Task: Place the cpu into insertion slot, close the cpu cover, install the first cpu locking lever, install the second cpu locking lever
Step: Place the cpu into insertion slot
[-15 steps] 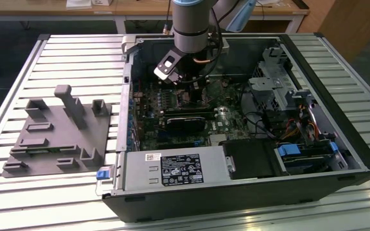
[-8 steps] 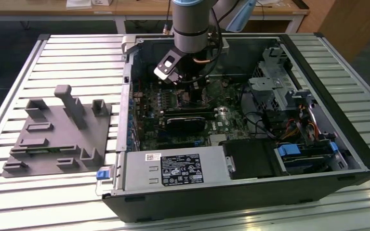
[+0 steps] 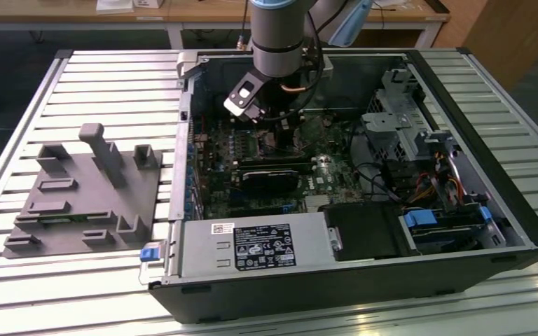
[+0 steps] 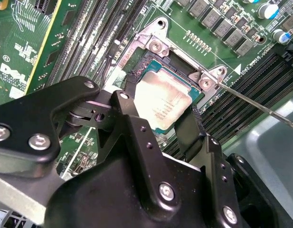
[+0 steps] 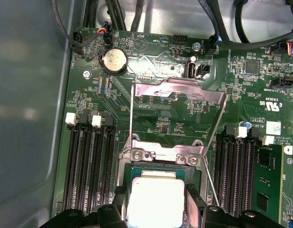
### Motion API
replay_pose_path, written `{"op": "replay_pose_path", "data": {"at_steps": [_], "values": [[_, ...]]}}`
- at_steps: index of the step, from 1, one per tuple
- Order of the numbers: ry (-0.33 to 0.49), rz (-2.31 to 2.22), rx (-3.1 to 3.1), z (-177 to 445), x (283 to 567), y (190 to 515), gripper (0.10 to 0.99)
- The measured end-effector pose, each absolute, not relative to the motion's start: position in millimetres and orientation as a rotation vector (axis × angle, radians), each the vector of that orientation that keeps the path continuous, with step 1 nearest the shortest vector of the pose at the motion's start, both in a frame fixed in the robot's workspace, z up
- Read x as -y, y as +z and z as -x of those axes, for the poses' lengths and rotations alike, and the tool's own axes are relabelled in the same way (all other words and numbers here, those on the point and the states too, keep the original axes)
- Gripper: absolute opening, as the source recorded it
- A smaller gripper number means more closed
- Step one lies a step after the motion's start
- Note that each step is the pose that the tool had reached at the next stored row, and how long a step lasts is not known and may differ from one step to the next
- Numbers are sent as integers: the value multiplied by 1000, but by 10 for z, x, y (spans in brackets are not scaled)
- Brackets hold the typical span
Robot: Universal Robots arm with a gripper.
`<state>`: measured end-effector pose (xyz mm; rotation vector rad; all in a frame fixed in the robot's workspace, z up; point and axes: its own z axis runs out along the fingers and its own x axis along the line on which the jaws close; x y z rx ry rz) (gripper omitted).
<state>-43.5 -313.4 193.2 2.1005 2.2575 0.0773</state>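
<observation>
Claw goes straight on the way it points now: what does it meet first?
Most likely the cpu, seated in the insertion slot directly under the claw. The cpu cover stands open beyond it, off that line. Gap to the chip is unclear.

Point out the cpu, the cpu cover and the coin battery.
cpu (image 5: 153, 202): first wrist view, middle of its silvery top.
cpu cover (image 5: 198, 92): first wrist view, the bar of the open frame opposite its hinge.
coin battery (image 5: 113, 61): first wrist view, its round face.
</observation>
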Motion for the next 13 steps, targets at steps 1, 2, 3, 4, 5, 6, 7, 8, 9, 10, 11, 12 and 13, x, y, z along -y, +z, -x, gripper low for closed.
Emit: {"op": "replay_pose_path", "data": {"at_steps": [1, 2, 3, 4, 5, 6, 7, 8, 9, 10, 11, 12, 13], "values": [[78, -2101, -2258, 435, 3134, 1936, 600], [78, -2101, -2258, 435, 3134, 1943, 600], [79, -2101, -2258, 435, 3135, 1946, 600], [79, -2102, -2257, 435, 3139, 1945, 600], [79, -2103, -2256, 435, 3143, 1946, 600], [78, -2104, -2255, 435, 3149, 1946, 600], [78, -2105, -2254, 435, 3156, 1946, 600], [78, -2105, -2253, 435, 3161, 1946, 600], [78, -2106, -2253, 435, 3163, 1944, 600], [78, -2107, -2252, 435, 3164, 1943, 600], [78, -2107, -2252, 434, 3164, 1943, 600], [78, -2107, -2251, 433, 3165, 1943, 600], [77, -2108, -2251, 434, 3166, 1944, 588]]}}
